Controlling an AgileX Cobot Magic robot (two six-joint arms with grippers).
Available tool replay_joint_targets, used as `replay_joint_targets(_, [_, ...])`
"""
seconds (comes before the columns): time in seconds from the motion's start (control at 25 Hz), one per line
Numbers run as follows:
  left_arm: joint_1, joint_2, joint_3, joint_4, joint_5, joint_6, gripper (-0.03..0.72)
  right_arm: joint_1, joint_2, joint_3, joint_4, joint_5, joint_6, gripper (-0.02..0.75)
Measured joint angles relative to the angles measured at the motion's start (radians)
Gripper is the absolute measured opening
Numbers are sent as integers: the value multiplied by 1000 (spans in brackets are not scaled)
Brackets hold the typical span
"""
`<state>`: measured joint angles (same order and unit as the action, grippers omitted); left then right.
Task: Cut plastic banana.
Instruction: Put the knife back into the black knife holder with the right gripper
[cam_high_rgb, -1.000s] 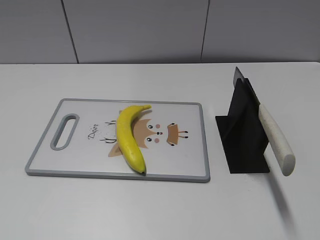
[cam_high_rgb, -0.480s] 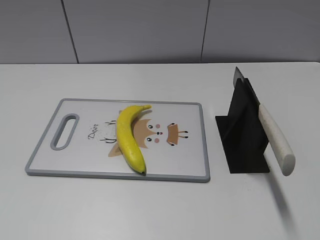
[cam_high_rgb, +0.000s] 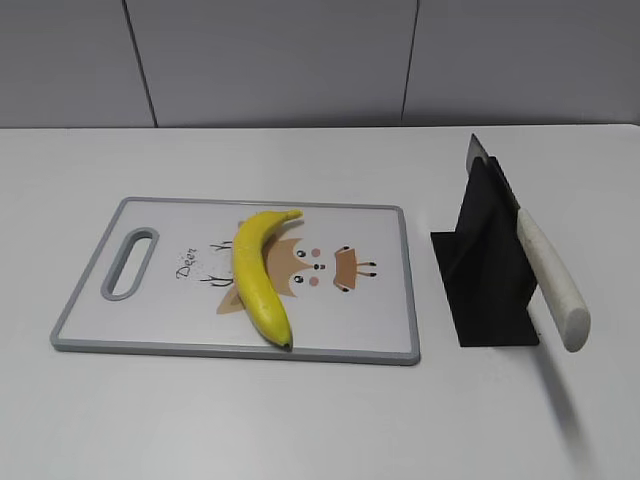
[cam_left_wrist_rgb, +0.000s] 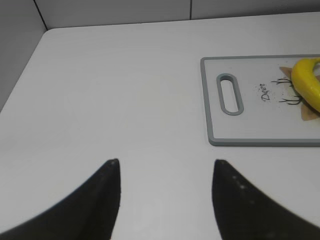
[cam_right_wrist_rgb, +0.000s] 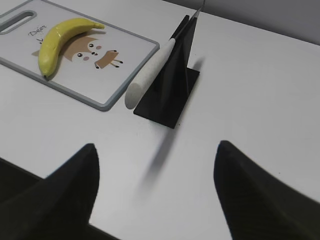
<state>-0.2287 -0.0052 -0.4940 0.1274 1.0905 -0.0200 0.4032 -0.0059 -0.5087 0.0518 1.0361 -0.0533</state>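
Observation:
The plastic banana (cam_high_rgb: 256, 276) is bright yellow and lies on a white cutting board (cam_high_rgb: 160, 335) with a grey rim and a deer drawing. It also shows in the left wrist view (cam_left_wrist_rgb: 308, 83) and the right wrist view (cam_right_wrist_rgb: 59, 41). A knife with a white handle (cam_high_rgb: 553, 282) leans in a black stand (cam_high_rgb: 485, 270), right of the board; the right wrist view shows the handle (cam_right_wrist_rgb: 149, 75) too. My left gripper (cam_left_wrist_rgb: 165, 165) is open over bare table, left of the board. My right gripper (cam_right_wrist_rgb: 156, 150) is open over bare table, in front of the stand. Neither gripper shows in the exterior view.
The white table (cam_high_rgb: 320, 420) ends at a grey panelled wall (cam_high_rgb: 300, 60). The board (cam_left_wrist_rgb: 210, 100) has a slot handle (cam_left_wrist_rgb: 229, 93) at its left end. The table's left edge (cam_left_wrist_rgb: 20, 80) lies near the left gripper.

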Motion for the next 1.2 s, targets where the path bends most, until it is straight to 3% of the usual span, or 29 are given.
replay_joint_targets(0.48, [0, 0, 0, 0, 0, 0, 572, -2, 0, 0, 1, 1, 0, 557])
replay_joint_targets(0.6, [1, 0, 0, 0, 0, 0, 572, -34, 0, 0, 1, 1, 0, 557])
replay_joint_targets(1.0, [135, 0, 0, 0, 0, 0, 572, -386, 0, 0, 7, 1, 0, 557])
replay_joint_targets(1.2, [151, 0, 0, 0, 0, 0, 572, -478, 0, 0, 15, 1, 1, 557])
